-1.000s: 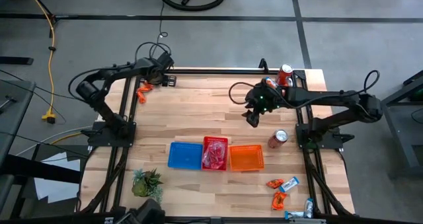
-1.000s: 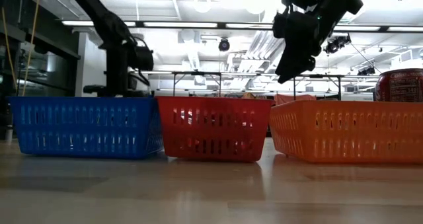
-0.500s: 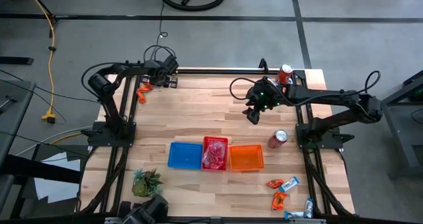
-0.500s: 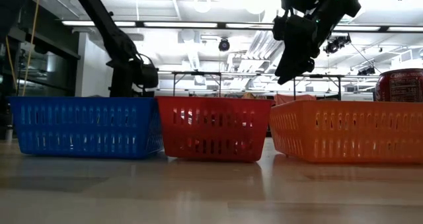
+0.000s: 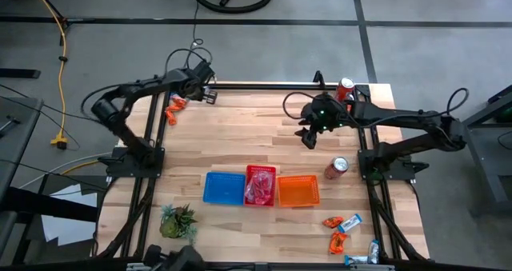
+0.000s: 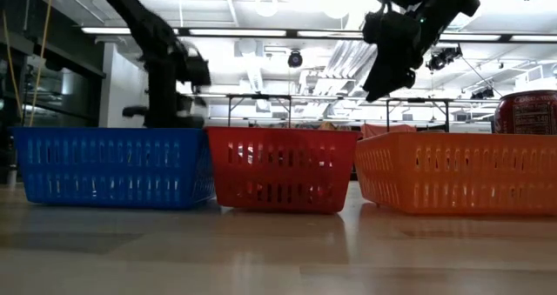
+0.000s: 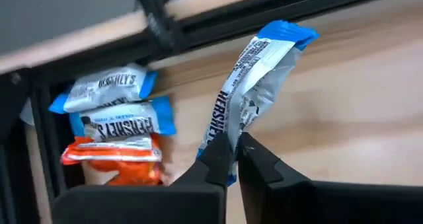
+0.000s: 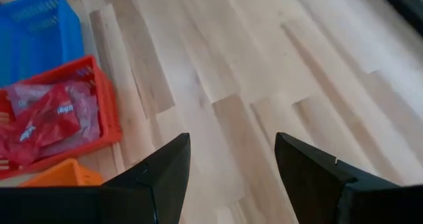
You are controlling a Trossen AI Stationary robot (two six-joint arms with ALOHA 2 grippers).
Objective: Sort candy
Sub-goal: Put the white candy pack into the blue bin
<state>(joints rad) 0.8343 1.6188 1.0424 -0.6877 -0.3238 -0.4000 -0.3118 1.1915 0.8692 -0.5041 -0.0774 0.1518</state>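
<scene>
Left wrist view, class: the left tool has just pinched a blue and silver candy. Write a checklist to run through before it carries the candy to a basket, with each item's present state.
1. Left tool shut on the blue and silver candy: ok.
2. Candy lifted off the table: cannot tell.
3. Other candies left free beside it: ok.
4. Blue basket has room: ok, looks empty.
5. Right tool open, holding nothing, away from the baskets: ok.
</scene>
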